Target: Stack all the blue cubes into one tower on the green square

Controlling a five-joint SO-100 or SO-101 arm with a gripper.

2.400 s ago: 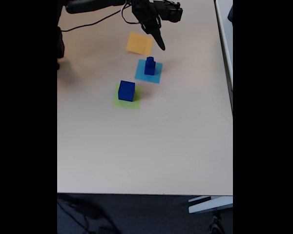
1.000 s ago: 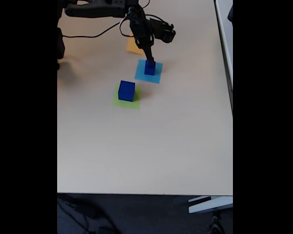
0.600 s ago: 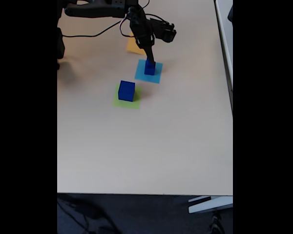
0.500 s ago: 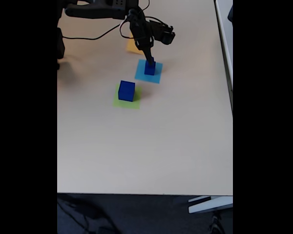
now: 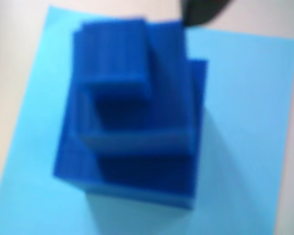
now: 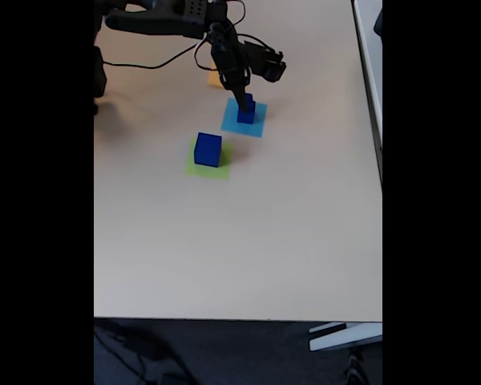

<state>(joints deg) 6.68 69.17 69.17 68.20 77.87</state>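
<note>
While the tool [image 6: 242, 99] is hanging over the three stacked blue cubes [image 6: 246, 111] on the light-blue square [image 6: 256, 125], its jaws unreadable, the large cube [image 6: 208, 149] is sitting on the green square [image 6: 194, 168] nearer the camera, on a beige bench [image 6: 248, 241] above dark flooring [image 6: 224, 353].

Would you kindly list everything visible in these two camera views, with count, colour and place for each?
large cube: one, dark blue, on the green square.
green square: one, lime green, flat on the table, left of centre in the fixed view.
medium cubes: two, dark blue, the smaller on the wider, on the light-blue square.
small cube: one, dark blue, on top of the medium cubes.
light-blue square: one, flat on the table.
orange square: one, mostly hidden behind the arm.
table: one, beige.
cable: one, black, far edge.
claw: one, black, at the small cube.
</note>
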